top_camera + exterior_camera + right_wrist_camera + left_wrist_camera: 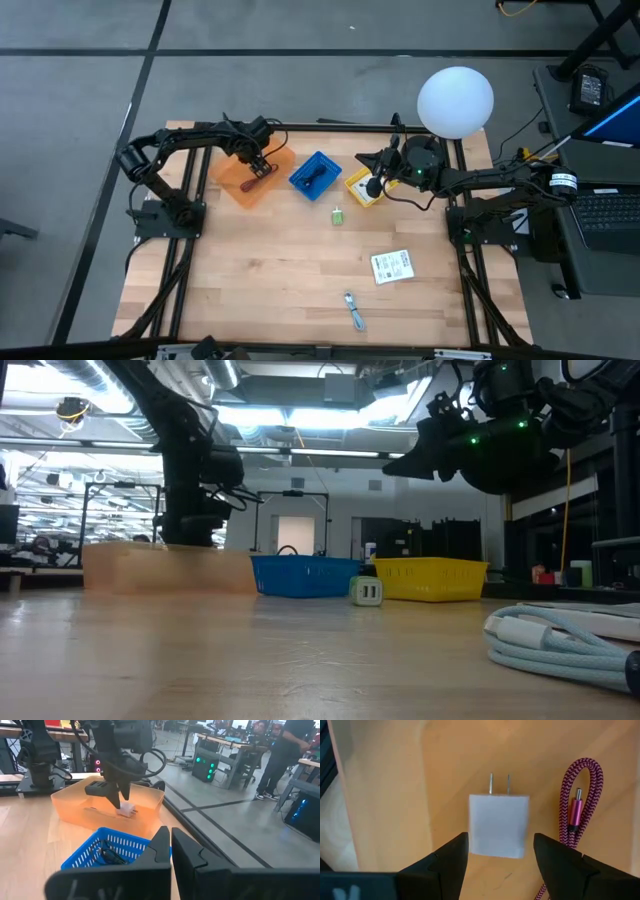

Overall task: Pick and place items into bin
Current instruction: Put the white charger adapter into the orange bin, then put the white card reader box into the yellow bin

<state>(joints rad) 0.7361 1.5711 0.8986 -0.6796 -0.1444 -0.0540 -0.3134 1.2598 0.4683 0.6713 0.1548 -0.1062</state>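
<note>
Over the orange bin [255,178] at upper left of the high view, our left gripper [262,163] hangs with its fingers spread apart; the left wrist view shows a white plug [498,825] lying on the bin floor between the two dark fingers [451,857], seemingly just let go, though we cannot tell for sure whether a pad touches it, and a pink cord [578,810] coiled just beside it. From the right wrist view the plug [127,810] sits inside the orange bin [75,812] under that gripper [118,799]. So we judge that two items are already in this bin. At the middle of the high view, a blue basket [315,172] holds a dark cable [314,175], and just right of it a yellow basket [363,187] holds something we cannot make out. Our right gripper [378,160] waits above the yellow basket, clenched shut and empty as far as we see. Left on the bare table [260,280] are a small green-white piece [338,215] below the baskets, a white printed packet [392,266] toward lower right, and a coiled pale blue cable [354,312] near the bottom edge. The same pale cable [560,643] lies close to the low camera at right. We reckon the job is about halfway, with at least three loose items to collect.
</note>
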